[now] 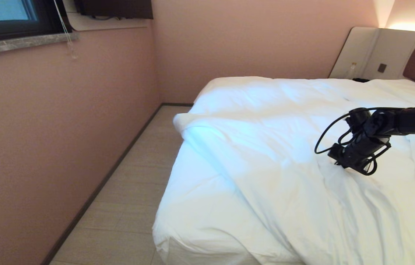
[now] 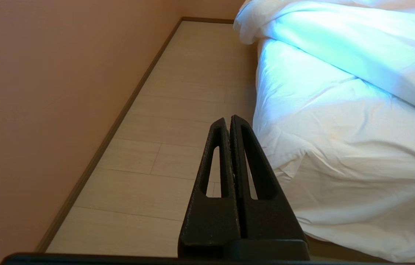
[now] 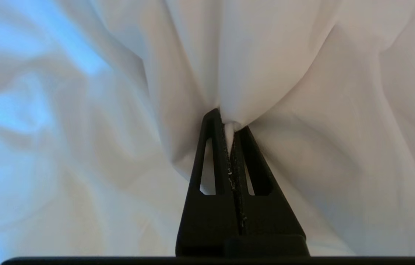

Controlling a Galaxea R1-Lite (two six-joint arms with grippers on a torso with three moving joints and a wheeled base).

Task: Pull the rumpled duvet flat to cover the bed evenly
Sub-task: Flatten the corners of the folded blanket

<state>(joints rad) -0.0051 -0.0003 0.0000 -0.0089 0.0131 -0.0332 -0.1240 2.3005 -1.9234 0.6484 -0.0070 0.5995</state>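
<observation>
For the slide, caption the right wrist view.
Right gripper shut on a pinched fold of the white duvet, creases radiating from the grip.

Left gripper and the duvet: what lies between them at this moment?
Only bare pale floor lies there. In the left wrist view the left gripper, shut and empty, hangs over it beside the bed, apart from the duvet.

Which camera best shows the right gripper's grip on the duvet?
The right wrist view: the right gripper is shut on a pinched fold of duvet. The head view shows its arm over the bed, fingertips hidden. The left wrist view misses it.
</observation>
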